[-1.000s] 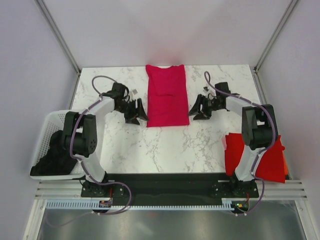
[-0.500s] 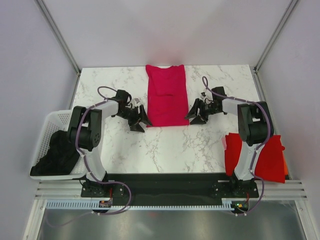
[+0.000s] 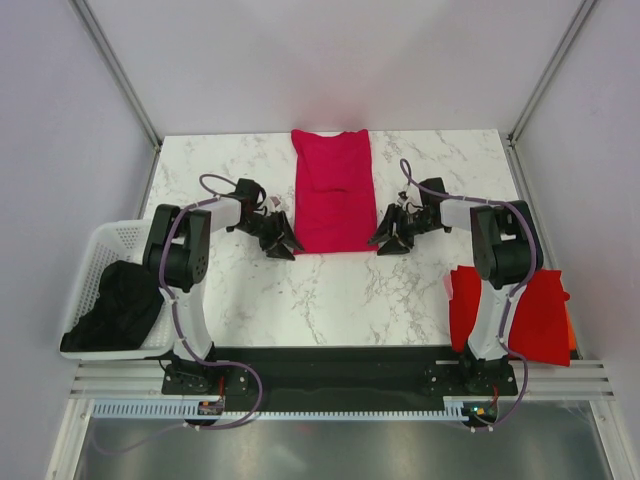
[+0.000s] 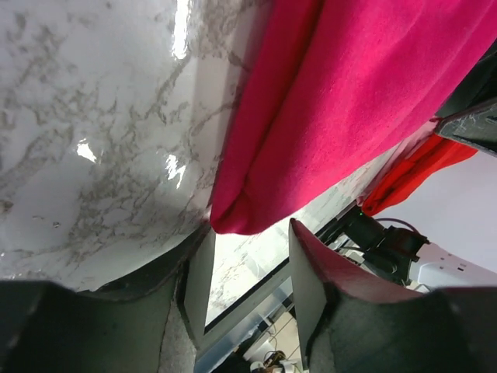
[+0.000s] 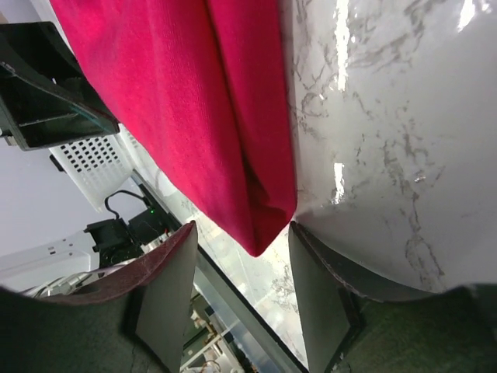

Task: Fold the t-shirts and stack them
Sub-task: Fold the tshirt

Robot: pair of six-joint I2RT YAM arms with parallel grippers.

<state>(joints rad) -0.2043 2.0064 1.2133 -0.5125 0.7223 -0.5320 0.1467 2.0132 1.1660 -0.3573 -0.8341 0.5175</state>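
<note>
Marble tabletop (image 3: 330, 290) inside a pale-walled enclosure, metal posts at the far corners. You have the crimson-pink t-shirt (image 3: 332, 190) folded into a long narrow strip, lying flat at the far middle of the table, lengthwise away from the arm bases.

Left gripper (image 3: 283, 243) sits low at the strip's near-left corner. Your left wrist view shows the fingers (image 4: 318, 264) apart, with the cloth corner just at their mouth, not pinched.

Right gripper (image 3: 385, 241) mirrors it at the near-right corner. Fingers (image 5: 167, 272) are apart there too, and the folded corner points into the gap between them.

Bright red t-shirts (image 3: 545, 315) lie heaped at the table's right edge beside the right arm, with an orange edge (image 3: 571, 335) showing. White basket (image 3: 100, 245) at the left edge holds dark cloth (image 3: 125, 305).
</note>
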